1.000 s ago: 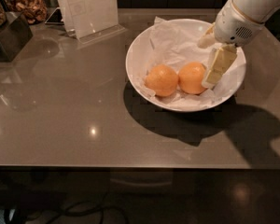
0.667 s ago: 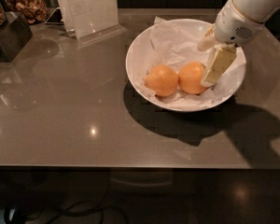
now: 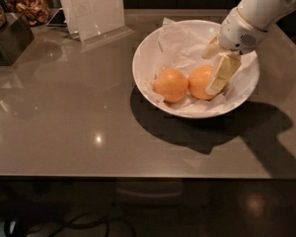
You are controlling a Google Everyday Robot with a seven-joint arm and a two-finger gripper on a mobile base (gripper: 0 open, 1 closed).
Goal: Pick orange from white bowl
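Observation:
The white bowl point(image 3: 143, 58), wide and lined with crumpled white paper, stands on the table at the right. Two orange fruits lie side by side in its front half. Both are oranges, much alike in colour. My gripper point(image 3: 216, 63) reaches down into the bowl from the upper right and is open. One cream finger point(image 3: 222, 73) lies against the right side of the right orange, and the other finger point(image 3: 210, 49) is behind that fruit. The gripper is apart from the left orange.
A clear stand holding a paper sign point(image 3: 93, 9) is at the back left of the grey table point(image 3: 64, 122). A dark box point(image 3: 7, 38) and a container of brown snacks point(image 3: 32, 6) are at the far left. The table's front edge runs along the bottom.

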